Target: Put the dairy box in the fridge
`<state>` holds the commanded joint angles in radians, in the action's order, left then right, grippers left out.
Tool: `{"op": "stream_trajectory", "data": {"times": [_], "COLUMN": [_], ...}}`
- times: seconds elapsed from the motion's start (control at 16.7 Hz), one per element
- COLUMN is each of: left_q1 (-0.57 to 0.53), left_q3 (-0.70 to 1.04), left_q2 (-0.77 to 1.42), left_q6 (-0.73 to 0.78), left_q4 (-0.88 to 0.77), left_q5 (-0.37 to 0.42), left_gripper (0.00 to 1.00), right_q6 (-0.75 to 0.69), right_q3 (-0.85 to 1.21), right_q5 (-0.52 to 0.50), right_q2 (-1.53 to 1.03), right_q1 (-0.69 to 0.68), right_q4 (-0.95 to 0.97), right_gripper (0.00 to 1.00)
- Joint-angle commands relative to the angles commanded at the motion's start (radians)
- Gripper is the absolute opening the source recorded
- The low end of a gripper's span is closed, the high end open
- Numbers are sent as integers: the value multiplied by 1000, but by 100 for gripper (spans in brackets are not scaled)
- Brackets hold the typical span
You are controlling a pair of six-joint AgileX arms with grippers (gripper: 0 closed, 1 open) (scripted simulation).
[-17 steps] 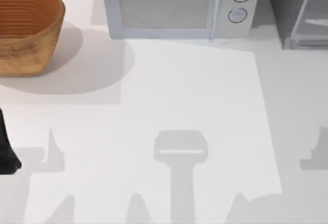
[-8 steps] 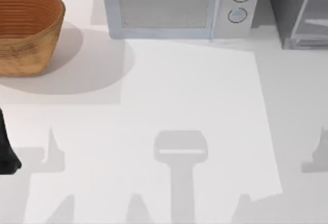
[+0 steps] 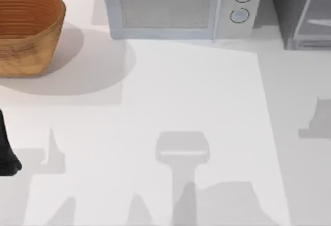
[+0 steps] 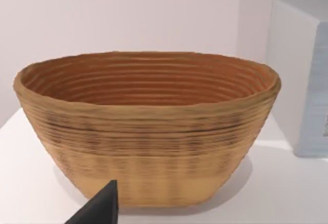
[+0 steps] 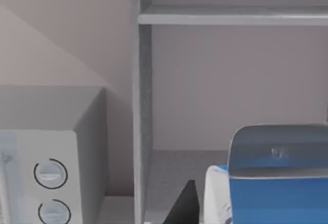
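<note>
Flanking the fridge (image 5: pixel 141 106), microwave (image 5: pixel 51 152) stands left of dairy box (image 5: pixel 277 183).

White table (image 3: pixel 196 96), wicker basket (image 3: pixel 26 29), microwave (image 3: pixel 176 6), seemingly fridge (image 3: pixel 302 11)

The dairy box (image 5: pixel 279 175) is a small carton with a blue top and a white side, seen close up in the right wrist view, upright, just in front of the open fridge (image 5: pixel 225 80). The fridge is a tall grey cabinet at the table's far right corner (image 3: pixel 302 14), with a grey frame, a shelf across its upper part and a bare floor inside.
</note>
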<state>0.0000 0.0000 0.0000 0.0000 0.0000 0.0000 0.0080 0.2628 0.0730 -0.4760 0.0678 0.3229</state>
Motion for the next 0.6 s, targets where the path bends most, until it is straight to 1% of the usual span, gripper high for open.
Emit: {"op": "stream_trajectory", "data": {"times": [0.6], "left_q1": [0], "left_q3": [0], "left_q2": [0], "left_q6": [0], "left_q4": [0], "left_q5": [0], "left_gripper": [100], "right_q6": [6], "right_q3": [481], "right_q5": [123], "right_q2": [-1199], "right_q1": [145], "right_q4": [593], "right_gripper": [0]}}
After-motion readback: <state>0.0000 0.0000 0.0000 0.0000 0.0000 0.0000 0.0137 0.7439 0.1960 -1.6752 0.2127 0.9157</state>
